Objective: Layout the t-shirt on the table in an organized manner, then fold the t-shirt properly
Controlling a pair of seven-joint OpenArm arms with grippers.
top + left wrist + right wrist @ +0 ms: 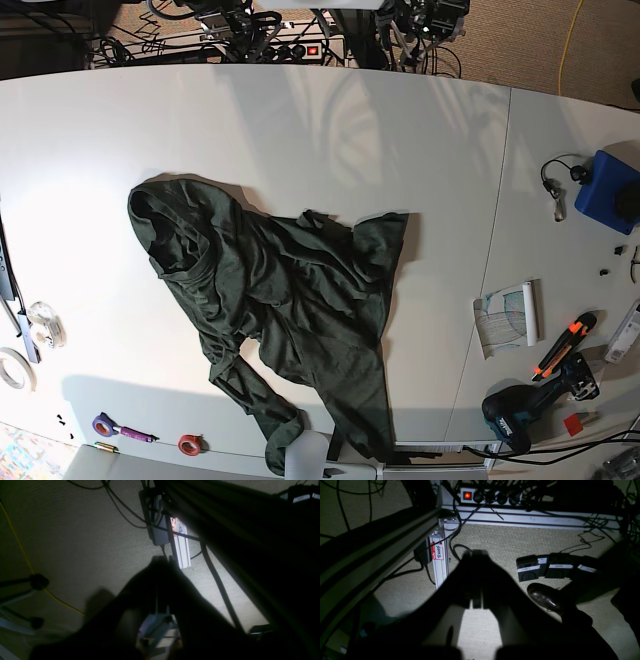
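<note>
A dark green t-shirt (pixel 280 300) lies crumpled on the white table (pixel 400 130), left of centre, with its hem hanging over the near edge. Both grippers show at the top of the base view. In the left wrist view my left gripper (pixel 162 559) is a dark silhouette over the carpet beside the table frame, its fingertips together and nothing between them. My right gripper (pixel 476 553) likewise hangs over the floor below the table edge, its tips touching and holding nothing.
On the table's right part lie a blue case (pixel 610 190), a sheet of paper (pixel 508 318), an orange cutter (pixel 565 345) and a power drill (pixel 530 405). Tape rolls (pixel 45 320) sit at the left edge. On the floor are a power strip (pixel 490 496), cables, a shoe (pixel 542 597) and a tripod (pixel 25 587).
</note>
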